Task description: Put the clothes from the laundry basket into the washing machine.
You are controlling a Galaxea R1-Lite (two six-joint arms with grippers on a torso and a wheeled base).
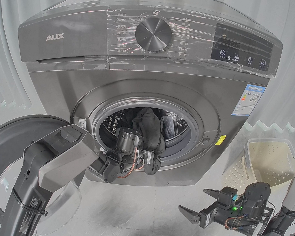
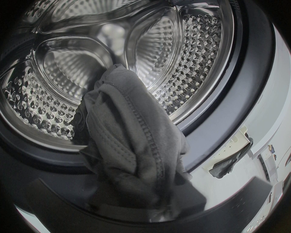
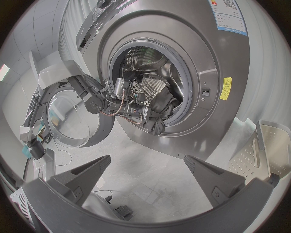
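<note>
Garment (image 1: 150,129) is gripped by L end effector (image 1: 144,156) at washing machine (image 1: 190,93) opening; R end effector (image 1: 194,200) is held open nr laundry basket (image 1: 270,161)

Port (image 1: 198,128) partly blocked: the left arm (image 1: 114,161) is passed over its lower rim, and the garment (image 1: 150,127) pinched in the left gripper (image 1: 151,154) fills the middle. Free room is left above and right of the garment and in the drum (image 2: 75,66) behind it. The door (image 1: 1,151) is swung wide to the left. Bare floor (image 1: 139,211) is seen before the washer; the basket (image 1: 270,161) stands at its right.
</note>
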